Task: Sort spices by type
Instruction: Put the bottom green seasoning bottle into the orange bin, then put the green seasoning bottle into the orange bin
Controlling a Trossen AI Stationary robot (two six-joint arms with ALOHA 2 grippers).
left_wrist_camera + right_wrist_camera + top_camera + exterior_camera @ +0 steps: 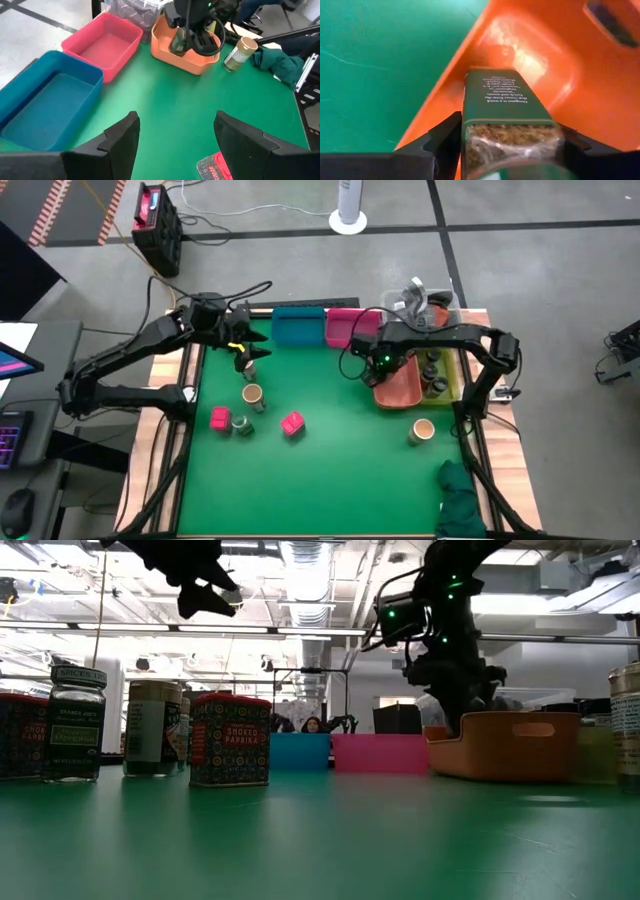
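Observation:
My right gripper [507,145] is shut on a glass spice jar with a green label [506,107], inside the orange bin [398,388]. My left gripper [175,142] hovers open and high above the table's far left part, holding nothing. On the green mat stand a tan-topped jar [252,395], a pink-red tin [220,418], a green-topped jar [240,425] and a second pink-red tin [292,424]. Another tan-topped jar [422,430] stands near the right edge. Several dark jars [435,375] sit in the yellow-green bin. My right gripper pinches the green-labelled jar between its two fingers [440,140], one on each opposite side of the glass body [510,137]. It comes from above, pointing down, with the jar running along the fingers. The bin wall hides whether the jar's base touches the floor.
A blue bin [298,327] and a pink bin [345,327] stand along the far edge, with a clear tub [420,300] behind the orange bin. A dark green cloth [462,500] lies at the near right corner. The mat's middle and near part are bare.

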